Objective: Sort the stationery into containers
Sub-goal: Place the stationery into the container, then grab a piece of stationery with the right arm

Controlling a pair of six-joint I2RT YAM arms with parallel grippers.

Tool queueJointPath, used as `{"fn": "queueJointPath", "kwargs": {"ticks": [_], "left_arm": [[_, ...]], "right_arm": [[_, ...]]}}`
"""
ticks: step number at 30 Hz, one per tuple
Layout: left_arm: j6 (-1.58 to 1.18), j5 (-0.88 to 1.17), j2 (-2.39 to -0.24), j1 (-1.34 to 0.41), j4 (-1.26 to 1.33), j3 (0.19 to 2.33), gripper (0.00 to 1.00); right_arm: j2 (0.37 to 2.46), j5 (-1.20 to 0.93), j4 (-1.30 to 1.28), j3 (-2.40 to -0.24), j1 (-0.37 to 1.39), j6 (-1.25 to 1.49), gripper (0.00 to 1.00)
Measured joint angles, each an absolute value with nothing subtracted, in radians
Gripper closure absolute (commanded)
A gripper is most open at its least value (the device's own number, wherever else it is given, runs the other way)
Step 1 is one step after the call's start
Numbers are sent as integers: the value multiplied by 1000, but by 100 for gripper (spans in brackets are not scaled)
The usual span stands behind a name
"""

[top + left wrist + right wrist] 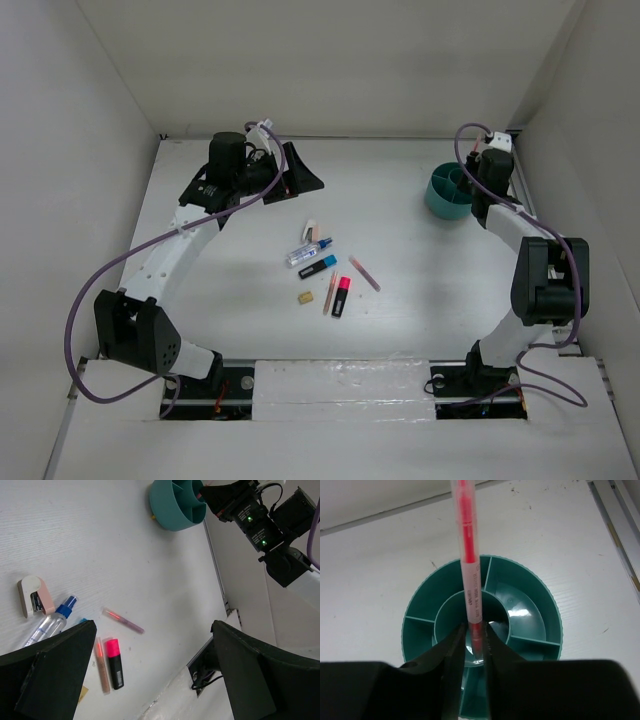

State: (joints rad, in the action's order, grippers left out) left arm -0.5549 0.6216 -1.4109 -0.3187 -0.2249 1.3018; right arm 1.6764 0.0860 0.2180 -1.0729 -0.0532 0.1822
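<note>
the right pincer (474, 642) points down over a round teal plastic cup with inner dividers (540, 610). its two black fingers sit close together on either side of a thin translucent pink pen with a red core (469, 565). the pen stands nearly upright, with its lower end between the fingertips and over the cup's round centre compartment. whether the fingers clamp it or only flank it cannot be told. the cup sits at the far right of the white tabletop (420, 270).

the left pincer (152, 630) hangs over the far side of the tabletop, left of centre, with its fingers spread wide apart and holding nothing. the loose stationery lies in a cluster near the middle of the tabletop:
- a white stapler with a pink side (32, 596)
- a clear tube with a blue cap (50, 625), just beside the stapler
- a black highlighter with a blue cap (317, 266)
- a black highlighter with a pink cap (115, 662)
- a second pink pen (123, 621)
- a third pink pen (102, 665), alongside the pink-capped highlighter
- a small tan block (305, 297)

the cluster is well apart from the cup.
</note>
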Motion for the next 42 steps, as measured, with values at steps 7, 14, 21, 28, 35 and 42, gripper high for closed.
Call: {"fn": "queueJointPath", "kwargs": {"ticks": [7, 14, 21, 28, 35, 42], "left_arm": [[-556, 636, -1411, -319, -219, 1302, 0], [-559, 654, -1411, -319, -209, 1301, 0], [-559, 657, -1411, -319, -206, 1300, 0], [-559, 645, -1412, -319, -207, 1300, 0], [-561, 539, -1416, -319, -257, 1306, 0], [-611, 186, -1457, -319, -444, 1406, 0]], "right_arm": [[1676, 86, 212, -1073, -53, 180, 65], [1676, 86, 212, -1073, -53, 180, 59], [1643, 77, 215, -1064, -53, 190, 49], [1530, 71, 238, -1069, -53, 202, 0], [1512, 86, 126, -1244, -9, 179, 0], [1538, 72, -241, -1597, 255, 133, 0]]}}
